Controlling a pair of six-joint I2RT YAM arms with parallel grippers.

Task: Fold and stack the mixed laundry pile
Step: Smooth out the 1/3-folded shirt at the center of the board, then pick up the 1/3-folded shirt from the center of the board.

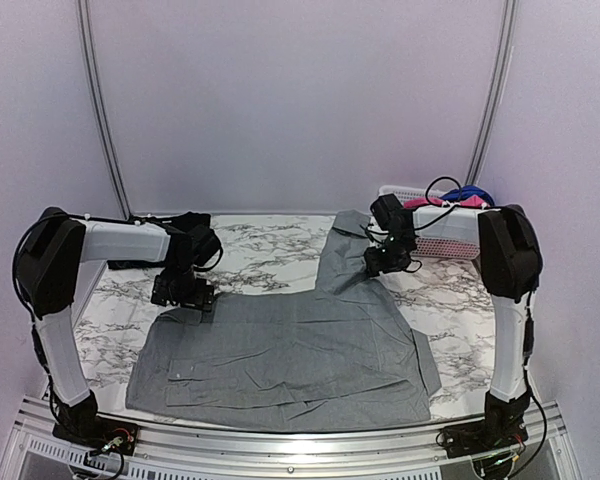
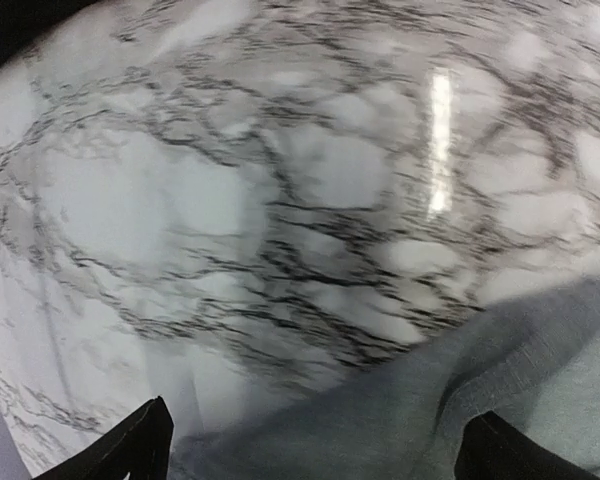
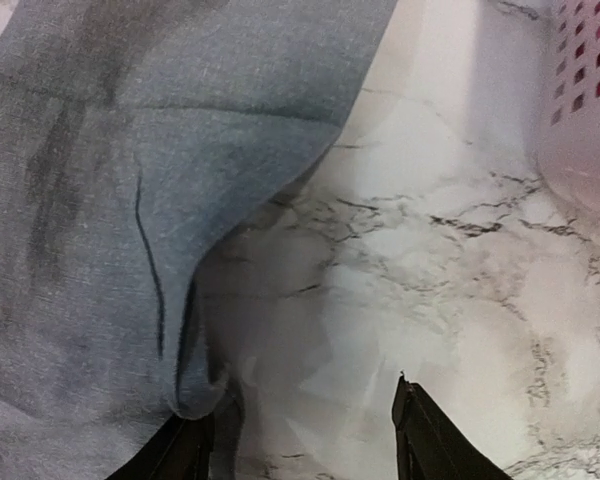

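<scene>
A grey shirt is lying flat on the table (image 1: 260, 255), one sleeve reaching away. At its far-left corner the left gripper (image 1: 187, 295) is hovering, jaws spread wide and empty. Beside the sleeve's edge the right gripper (image 1: 385, 263) is standing parted, gripping nothing. Beyond, a black cloth (image 1: 185, 232) is lying far left, and a pink piece (image 1: 420, 203) and a blue piece (image 1: 470, 193) are sitting in the basket (image 1: 445, 243).

Grey shirt (image 1: 290, 350): one. Black cloth (image 1: 192, 222): one. Pink piece (image 1: 420, 203): one. Blue piece (image 1: 470, 193): one. White basket (image 1: 448, 243): one. Marble table (image 1: 270, 250): one. Grippers: two, left gripper (image 1: 192, 296), right gripper (image 1: 378, 265).
</scene>
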